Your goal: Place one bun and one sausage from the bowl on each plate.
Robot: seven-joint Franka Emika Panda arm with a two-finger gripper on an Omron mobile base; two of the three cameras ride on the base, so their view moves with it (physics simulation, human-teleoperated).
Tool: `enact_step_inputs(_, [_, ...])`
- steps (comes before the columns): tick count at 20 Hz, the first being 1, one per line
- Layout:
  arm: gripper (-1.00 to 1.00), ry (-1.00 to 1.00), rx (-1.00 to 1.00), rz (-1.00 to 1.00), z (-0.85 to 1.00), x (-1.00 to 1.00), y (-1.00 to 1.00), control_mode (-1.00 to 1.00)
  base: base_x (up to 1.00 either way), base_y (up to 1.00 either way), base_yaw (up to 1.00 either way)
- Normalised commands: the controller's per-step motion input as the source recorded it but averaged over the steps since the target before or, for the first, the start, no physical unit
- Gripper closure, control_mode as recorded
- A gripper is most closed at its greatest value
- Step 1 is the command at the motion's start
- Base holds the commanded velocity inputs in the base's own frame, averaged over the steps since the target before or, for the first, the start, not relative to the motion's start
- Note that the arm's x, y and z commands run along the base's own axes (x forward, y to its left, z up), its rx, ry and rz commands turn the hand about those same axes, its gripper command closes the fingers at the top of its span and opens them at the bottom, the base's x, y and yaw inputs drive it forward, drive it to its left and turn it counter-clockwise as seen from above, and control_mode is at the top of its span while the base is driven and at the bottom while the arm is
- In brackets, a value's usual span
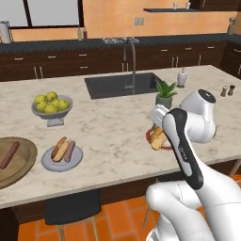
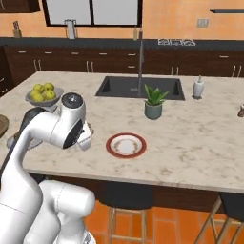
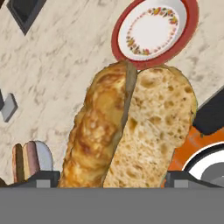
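My gripper (image 3: 111, 177) is shut on a split golden-brown bun (image 3: 131, 131) that stands between its fingers. In the right base view the bun (image 1: 156, 139) hangs to the left of the red-rimmed white plate (image 1: 149, 135), mostly hidden by my arm. That plate (image 2: 126, 145) (image 3: 153, 30) is bare. The grey-blue plate (image 1: 61, 159) holds a bun (image 1: 58, 148) and a sausage (image 1: 69, 151). At the far left the brown bowl (image 1: 23, 164) holds one sausage (image 1: 9, 155).
A grey footed bowl of yellow-green fruit (image 1: 52, 106) stands behind the grey-blue plate. The sink (image 1: 122, 84) with its tap, a potted plant (image 1: 165, 94) and a soap dispenser (image 1: 182, 77) lie beyond the red-rimmed plate. Stools (image 1: 73, 207) stand under the counter's front edge.
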Motion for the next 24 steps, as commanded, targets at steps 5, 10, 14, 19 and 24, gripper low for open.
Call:
enact_step_inputs(5, [1.0, 0.1, 0.02, -0.01, -0.02, 0.58, -0.5, -1.0, 0.28, -0.4, -0.02])
enact_step_inputs(10, [1.0, 0.28, 0.0, -0.01, -0.6, 1.0, -0.09, -1.0, 0.0, 0.0, 0.0])
enact_step_inputs(14, [1.0, 0.33, 0.0, -0.04, -0.68, 1.0, 0.0, -1.0, 0.0, 0.0, 0.0])
enact_step_inputs(19, [1.0, 0.15, 0.0, -0.01, -0.63, 0.97, 0.0, -1.0, 0.0, 0.0, 0.0])
enact_step_inputs(24, [1.0, -0.04, 0.0, 0.0, -0.67, 0.52, -0.09, -1.0, 0.0, 0.0, 0.0])
